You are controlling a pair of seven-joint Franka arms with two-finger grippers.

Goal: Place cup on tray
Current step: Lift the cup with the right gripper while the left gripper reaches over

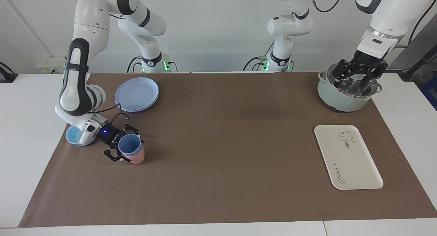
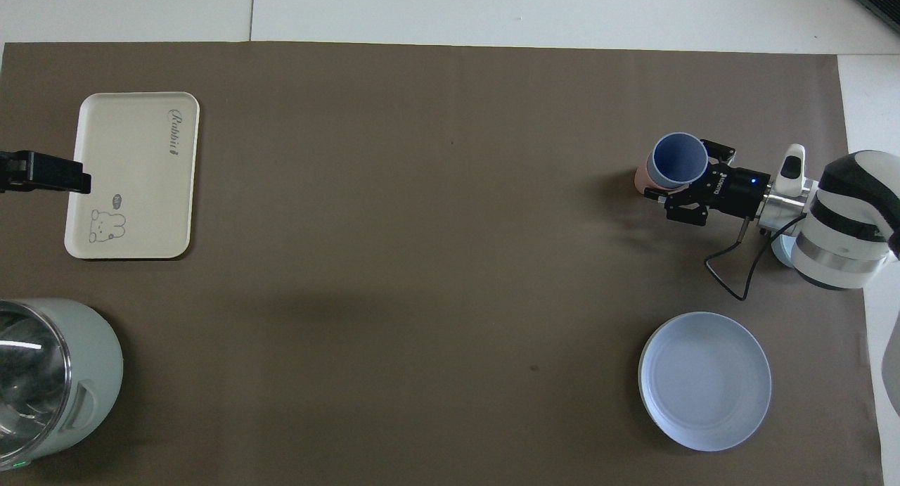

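The right claw (image 1: 123, 144) was down low at the right arm's end of the desk (image 1: 218, 161), its fingers set on either side of the cup (image 1: 130, 144) and only starting to close. The cup, periwinkle blue, stood mouth up and nested in the pink tumbler (image 1: 136, 157), whose lower body showed beneath it. In the overhead view the cup's open mouth (image 2: 679, 160) lay just off the claw's fingertips (image 2: 692, 180), with a sliver of the pink tumbler (image 2: 641, 180) showing at its edge. Whether the pair had left the brown mat could not be told.

Taking the cup as the landmark: the round blue plate (image 1: 137, 94) lay nearer to the robots than the cup, and a light-blue bowl (image 1: 76, 136) sat beside it, partly hidden under the right arm's wrist. The tray (image 1: 347, 156) lay well apart from the cup, at the left arm's end of the desk, flat on the mat with nothing on it, its bear drawing toward the robots and its script away from them. The pale green pot (image 1: 344, 92) stood nearer to the robots than the tray.

The left claw (image 1: 358, 73) hung high above the tray's edge, its fingers spread apart and gripping nothing.
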